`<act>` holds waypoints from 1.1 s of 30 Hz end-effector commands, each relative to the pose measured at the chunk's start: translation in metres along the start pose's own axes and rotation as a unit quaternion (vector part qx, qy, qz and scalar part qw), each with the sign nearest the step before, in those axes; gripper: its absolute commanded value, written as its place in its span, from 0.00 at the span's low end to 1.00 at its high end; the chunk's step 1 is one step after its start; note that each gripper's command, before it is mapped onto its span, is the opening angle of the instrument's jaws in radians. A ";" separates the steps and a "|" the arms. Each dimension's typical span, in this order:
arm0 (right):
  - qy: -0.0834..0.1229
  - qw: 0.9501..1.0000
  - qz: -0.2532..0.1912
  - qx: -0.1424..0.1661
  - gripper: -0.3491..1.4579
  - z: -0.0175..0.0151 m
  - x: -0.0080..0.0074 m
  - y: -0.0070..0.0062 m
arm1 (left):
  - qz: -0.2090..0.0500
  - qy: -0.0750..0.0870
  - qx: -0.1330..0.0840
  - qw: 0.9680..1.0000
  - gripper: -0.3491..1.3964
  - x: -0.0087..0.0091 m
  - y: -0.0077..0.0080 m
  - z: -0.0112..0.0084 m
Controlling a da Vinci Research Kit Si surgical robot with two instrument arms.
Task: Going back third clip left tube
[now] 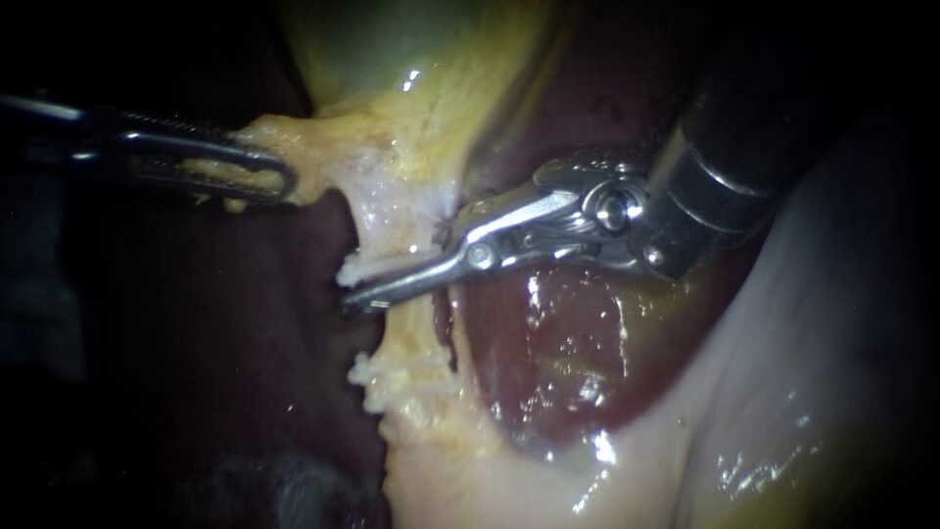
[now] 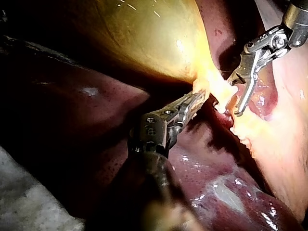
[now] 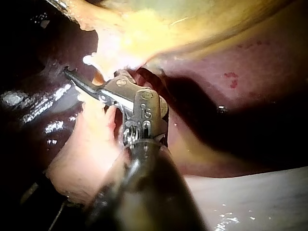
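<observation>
**Liver bed behind, tube crossing the open right jaws**

Dark red liver (image 1: pixel 558 333) is seen as the ground under everything. Nearest the endoscope, the right instrument (image 1: pixel 397 272) is brought in from the upper right. Its jaws are parted and nothing is gripped; the tube (image 1: pixel 409 328) simply passes between them.

The tube's long axis is laid from the gallbladder's neck downward, roughly crosswise to the jaws, while the shaft lies away to the upper right. A withdrawal is therefore judged cleanest if made straight back along that shaft, so that the tube is not dragged sideways.

Three pale ridged clips can be made out on the tube. The upper clip (image 1: pixel 360 264) is just beside the lower jaw, and the two lower clips are set further down, apart from the jaws.

Farther off, the left instrument (image 1: pixel 284 181) is clamped on yellow tissue at the neck of the gallbladder (image 1: pixel 411 49), well apart from the clips.

The gap between the right jaws is shown plainly only in the left wrist view. In the endoscope view one jaw is partly hidden by tissue, and in the right wrist view only one hooked tip is shown.
</observation>
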 end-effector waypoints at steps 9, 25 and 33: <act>0.013 0.991 -0.115 -0.060 0.47 -0.0018 -0.0012 -0.0003 | 0.001 0.000 -0.001 1.000 0.00 -0.0001 0.0000 -0.0002; 0.004 0.973 -0.218 -0.075 0.47 -0.0057 -0.0038 -0.0018 | 0.001 -0.001 -0.002 1.000 0.00 -0.0003 -0.0002 -0.0005; 0.002 0.968 -0.238 -0.077 0.47 -0.0081 -0.0040 -0.0033 | 0.002 -0.001 -0.002 1.000 0.00 -0.0004 -0.0003 -0.0006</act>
